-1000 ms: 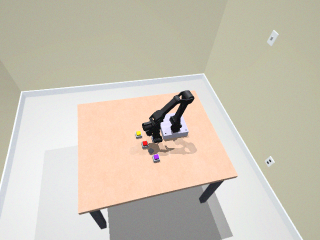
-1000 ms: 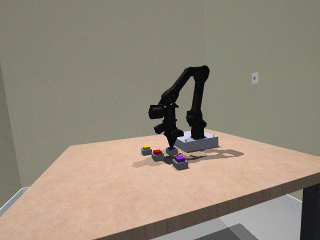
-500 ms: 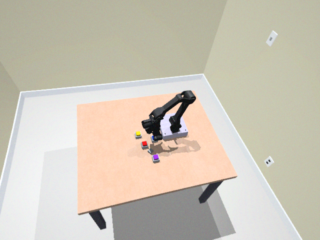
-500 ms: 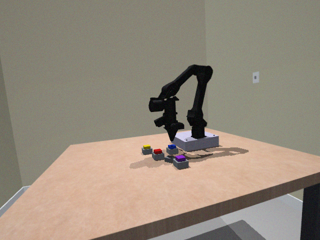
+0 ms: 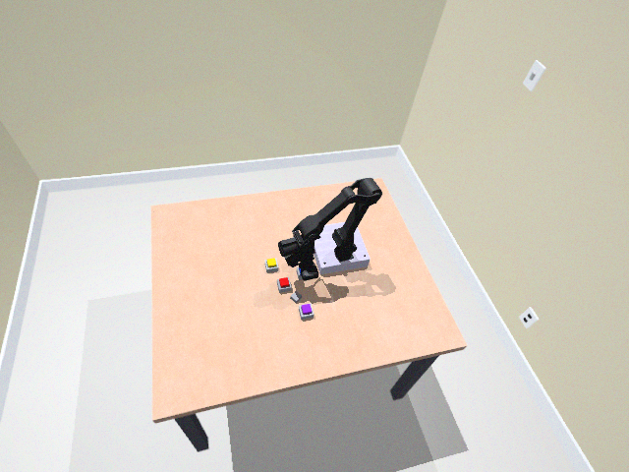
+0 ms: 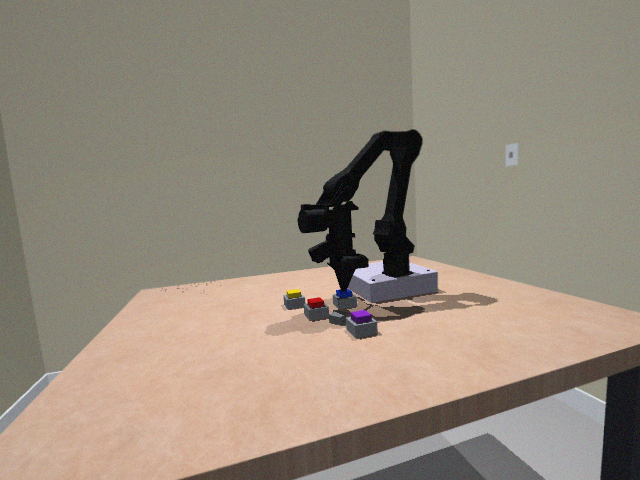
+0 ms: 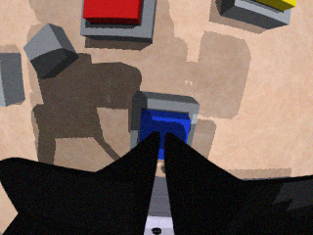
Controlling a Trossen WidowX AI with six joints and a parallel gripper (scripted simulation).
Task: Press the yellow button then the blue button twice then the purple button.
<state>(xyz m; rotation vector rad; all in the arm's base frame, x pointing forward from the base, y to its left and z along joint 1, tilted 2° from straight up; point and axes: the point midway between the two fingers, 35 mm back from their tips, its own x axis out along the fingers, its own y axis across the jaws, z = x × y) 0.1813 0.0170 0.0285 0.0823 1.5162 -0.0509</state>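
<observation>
My gripper [image 6: 344,288] [image 7: 162,139] is shut and empty, pointing down over the blue button [image 5: 299,272] [image 6: 345,295] [image 7: 171,119]. Its tips are at or just above the blue cap; I cannot tell whether they touch. The blue cap stands above its grey housing in the exterior view. In the top view the gripper hides most of this button. The yellow button [image 5: 271,263] [image 6: 293,293] [image 7: 279,2] stands to the left, with its cap up. The purple button [image 5: 306,309] [image 6: 360,316] stands nearer the front, cap up; only its grey housing shows at the wrist view's left edge.
A red button [image 5: 283,282] [image 6: 315,302] [image 7: 112,11] stands between the yellow and purple ones. A small grey block [image 5: 295,297] [image 6: 337,318] [image 7: 48,44] lies between red and purple. The pale arm base [image 5: 345,264] [image 6: 403,288] is close behind the blue button.
</observation>
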